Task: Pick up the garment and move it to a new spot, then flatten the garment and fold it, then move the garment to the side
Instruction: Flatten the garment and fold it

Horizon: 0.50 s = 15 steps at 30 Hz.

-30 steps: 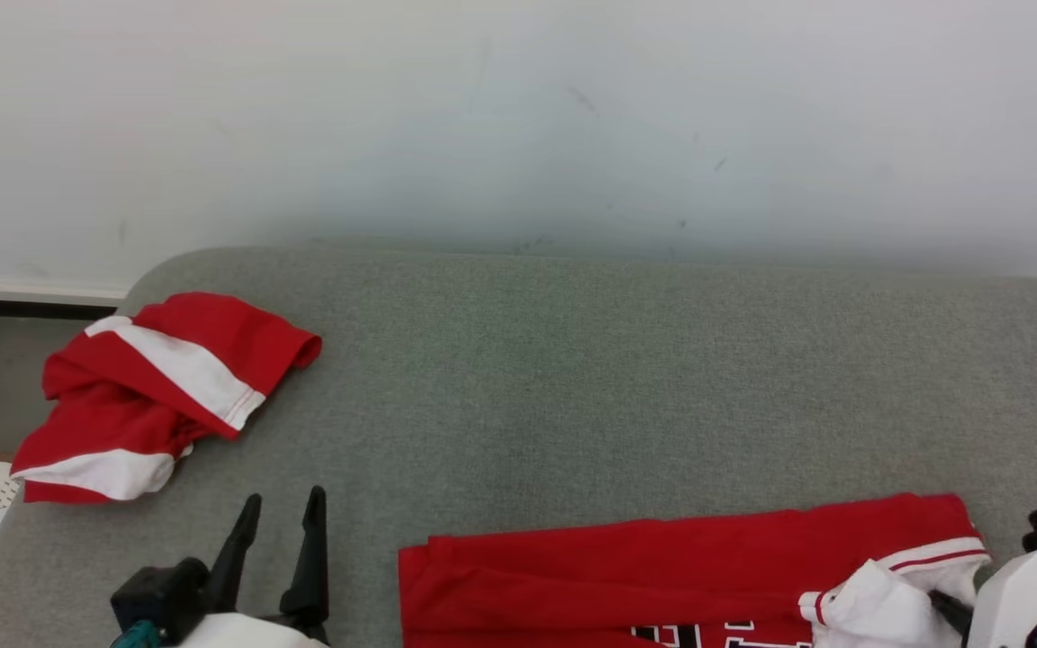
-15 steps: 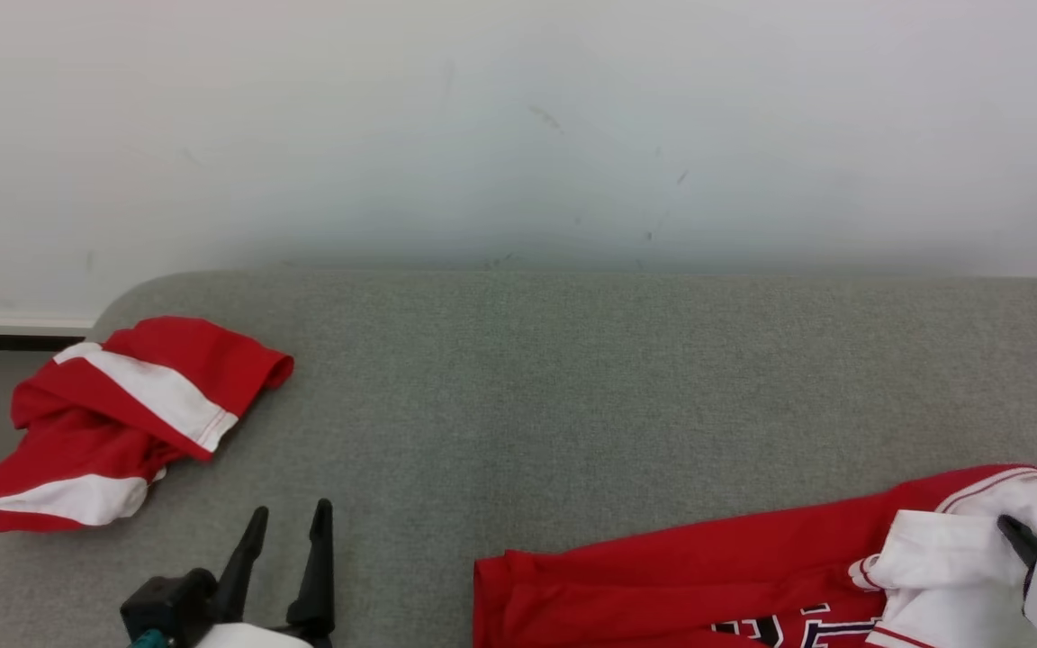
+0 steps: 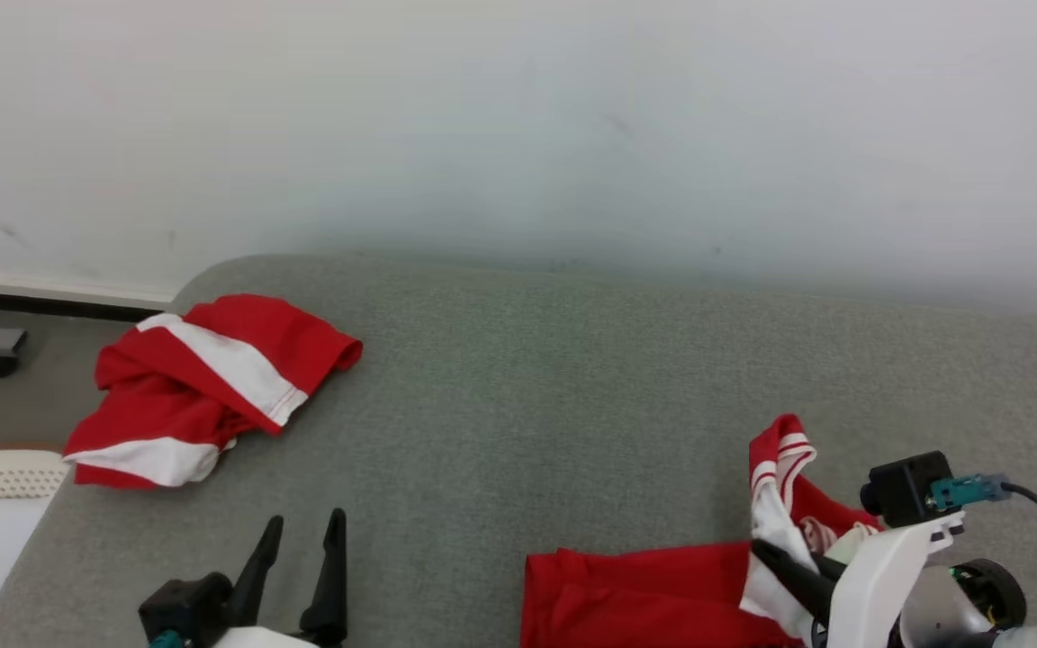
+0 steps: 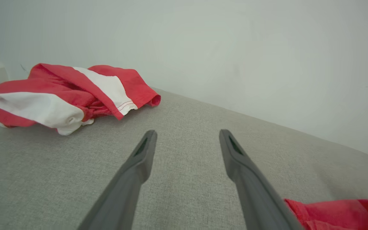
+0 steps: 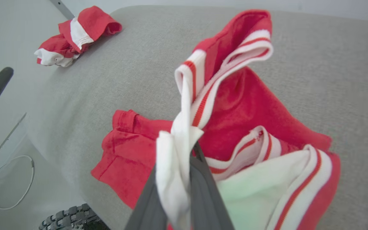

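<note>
Bare cushion (image 3: 527,378) between shorts (image 3: 203,387) and garment (image 3: 644,594)

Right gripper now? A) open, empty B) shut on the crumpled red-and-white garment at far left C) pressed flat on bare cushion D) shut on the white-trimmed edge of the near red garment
D: the right gripper has its fingers closed with white fabric of the near red garment pinched between them, striped trim raised above the grey cushion.

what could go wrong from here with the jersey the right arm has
The right jaws pinch only a thin white fold of the red jersey, so it may slip free. The rest lies bunched at the front edge of the grey cushion, and a pull could drag it off. The left jaws stand open and apart from it, so one-handed handling may add wrinkles.
</note>
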Motion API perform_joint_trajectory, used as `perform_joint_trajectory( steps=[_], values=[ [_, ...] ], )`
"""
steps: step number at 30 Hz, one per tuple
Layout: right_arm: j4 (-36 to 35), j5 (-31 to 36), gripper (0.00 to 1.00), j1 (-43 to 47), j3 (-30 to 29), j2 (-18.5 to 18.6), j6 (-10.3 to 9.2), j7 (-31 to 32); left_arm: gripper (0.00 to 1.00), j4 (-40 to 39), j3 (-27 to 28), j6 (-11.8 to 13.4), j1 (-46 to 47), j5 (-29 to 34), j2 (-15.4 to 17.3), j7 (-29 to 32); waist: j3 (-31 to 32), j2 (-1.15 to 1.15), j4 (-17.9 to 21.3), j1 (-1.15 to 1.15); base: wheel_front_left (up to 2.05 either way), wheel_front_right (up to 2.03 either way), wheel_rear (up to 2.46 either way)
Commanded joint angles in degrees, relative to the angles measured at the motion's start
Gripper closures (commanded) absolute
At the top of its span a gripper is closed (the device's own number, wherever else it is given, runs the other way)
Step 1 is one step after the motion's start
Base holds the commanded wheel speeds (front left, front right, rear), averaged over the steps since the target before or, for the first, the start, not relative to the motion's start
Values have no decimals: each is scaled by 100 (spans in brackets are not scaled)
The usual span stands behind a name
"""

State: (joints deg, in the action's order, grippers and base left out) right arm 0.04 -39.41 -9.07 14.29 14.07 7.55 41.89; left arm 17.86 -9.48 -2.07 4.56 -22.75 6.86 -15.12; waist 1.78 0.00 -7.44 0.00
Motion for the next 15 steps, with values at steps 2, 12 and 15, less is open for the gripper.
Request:
perform_joint_trajectory(
  steps=[2,12,15],
  values=[
    [-131,15,100,127,121,-196,-14,111,0,49,-23,-35,68,-20,-12,-2,17,0,-311,0,0,0,0],
    [620,91,100,-198,529,-889,-13,13,0,233,-120,-109,210,-21,-90,-1,-19,0,-858,0,0,0,0],
    [992,13,100,-346,676,-986,-13,-127,0,279,-129,-122,232,-18,-94,-1,-31,0,-915,0,0,0,0]
  ],
)
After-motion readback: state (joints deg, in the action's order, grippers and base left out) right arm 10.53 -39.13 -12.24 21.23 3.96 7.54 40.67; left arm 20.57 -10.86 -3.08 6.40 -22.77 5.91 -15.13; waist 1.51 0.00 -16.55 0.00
